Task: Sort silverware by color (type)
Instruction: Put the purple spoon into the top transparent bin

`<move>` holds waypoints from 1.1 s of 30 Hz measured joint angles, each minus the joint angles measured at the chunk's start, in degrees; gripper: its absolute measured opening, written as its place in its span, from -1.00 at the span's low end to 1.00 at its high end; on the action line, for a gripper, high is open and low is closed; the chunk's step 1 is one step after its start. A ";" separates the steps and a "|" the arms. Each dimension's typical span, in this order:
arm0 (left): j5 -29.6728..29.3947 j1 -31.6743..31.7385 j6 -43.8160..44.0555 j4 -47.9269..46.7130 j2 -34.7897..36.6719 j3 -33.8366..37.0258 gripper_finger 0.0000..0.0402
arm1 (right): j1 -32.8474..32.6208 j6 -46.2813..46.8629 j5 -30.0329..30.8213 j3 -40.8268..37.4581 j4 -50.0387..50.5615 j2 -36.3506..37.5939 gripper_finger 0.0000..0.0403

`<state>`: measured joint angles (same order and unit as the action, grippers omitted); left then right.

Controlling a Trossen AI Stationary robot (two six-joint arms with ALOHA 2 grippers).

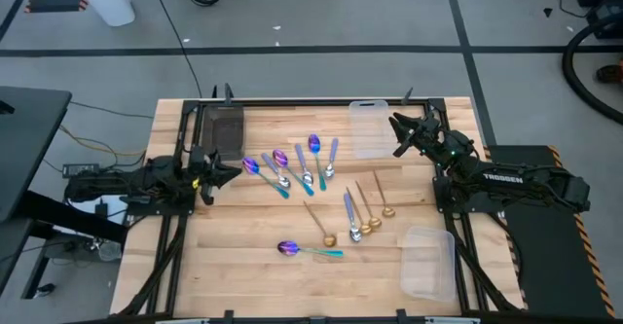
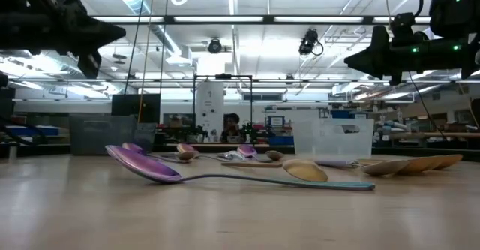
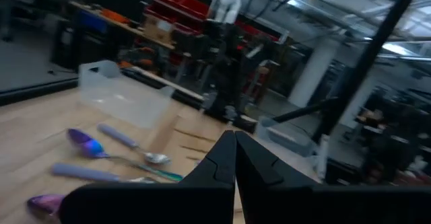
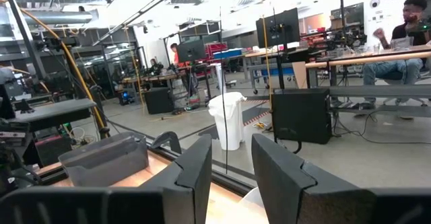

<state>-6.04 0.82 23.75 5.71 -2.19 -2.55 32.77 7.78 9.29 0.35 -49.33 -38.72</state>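
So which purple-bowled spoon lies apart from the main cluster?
The purple-bowled, teal-handled spoon alone near the table's front edge, lying crosswise; the other purple-bowled spoons sit in the central group.

About a dozen slim spoons lie flat and loose on the wooden table [image 1: 243, 266], none stacked. The dark tray [image 1: 223, 129] serves as landmark. Nearest it, a fan of purple-bowled teal-handled spoons [image 1: 265, 172] mixes with silver-bowled lavender-handled spoons [image 1: 304, 166], no handles crossing. Farther from the tray lie the all-gold spoons [image 1: 370, 212], one lavender-handled spoon [image 1: 349, 214] among them. Well apart, one lone purple-and-teal spoon [image 1: 308, 251] lies alone.
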 joint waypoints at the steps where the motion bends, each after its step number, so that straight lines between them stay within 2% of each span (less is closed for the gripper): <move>1: 0.87 0.00 -0.18 0.20 -0.50 -0.56 -0.95 | 0.00 0.18 0.01 0.01 -0.28 0.00 -0.42; 5: 1.34 0.00 -1.99 -0.06 -2.59 -2.80 -0.95 | 0.00 3.94 0.00 0.00 -2.54 0.04 -0.42; 8: 0.88 0.02 -3.17 0.12 -4.12 -3.95 -0.95 | -0.01 12.05 -0.01 0.01 -6.35 0.04 -0.42; 10: 0.61 0.02 -3.05 -0.28 -5.25 -4.96 -0.95 | -0.01 14.12 -1.43 0.01 -8.17 0.03 -0.42; 12: 0.59 0.02 -1.89 -0.51 -6.69 -6.47 -0.95 | -0.01 14.87 -6.43 0.09 -9.44 0.00 -0.42; 16: 1.16 0.02 -3.44 -2.33 -11.35 -8.05 -0.95 | -1.04 26.75 -16.75 3.54 -9.33 -0.90 -0.42; 19: 1.91 0.06 -6.82 -0.91 -15.33 -9.82 -0.95 | -4.30 27.40 -23.93 8.31 -6.64 -3.56 -0.42; 23: 1.60 1.66 -9.40 0.41 -21.20 -12.50 -0.85 | -10.54 19.74 -21.59 17.92 8.91 -9.17 -0.42; 28: 1.57 4.02 -9.89 -0.08 -27.33 -16.07 -0.54 | -16.18 11.72 -13.65 31.19 31.25 -16.92 -0.42; 33: 1.60 4.87 -9.86 -1.26 -32.55 -17.81 -0.27 | -20.00 8.19 -7.37 38.71 40.40 -24.91 -0.42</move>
<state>-4.45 5.69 13.89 4.46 -34.74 -20.36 12.77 15.97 1.92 39.07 -8.94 -63.63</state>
